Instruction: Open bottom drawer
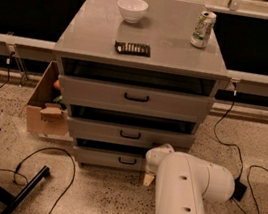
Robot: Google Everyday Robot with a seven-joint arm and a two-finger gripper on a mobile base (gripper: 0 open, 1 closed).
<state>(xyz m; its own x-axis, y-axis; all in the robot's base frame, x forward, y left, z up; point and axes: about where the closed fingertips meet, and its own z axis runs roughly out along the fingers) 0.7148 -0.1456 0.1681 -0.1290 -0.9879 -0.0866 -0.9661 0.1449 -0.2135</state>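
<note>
The white arm (185, 198) bends low, its claw (149, 178) half-hidden under the wrist.

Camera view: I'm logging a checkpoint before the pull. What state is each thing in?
Bottom drawer: looks shut, handle free.
Middle drawer: looks shut.
Top drawer: looks shut.
Soda can: upright.
Bowl: upright.
Cardboard box: flaps open.
Gripper: low beside bottom drawer's right end, largely hidden.
</note>
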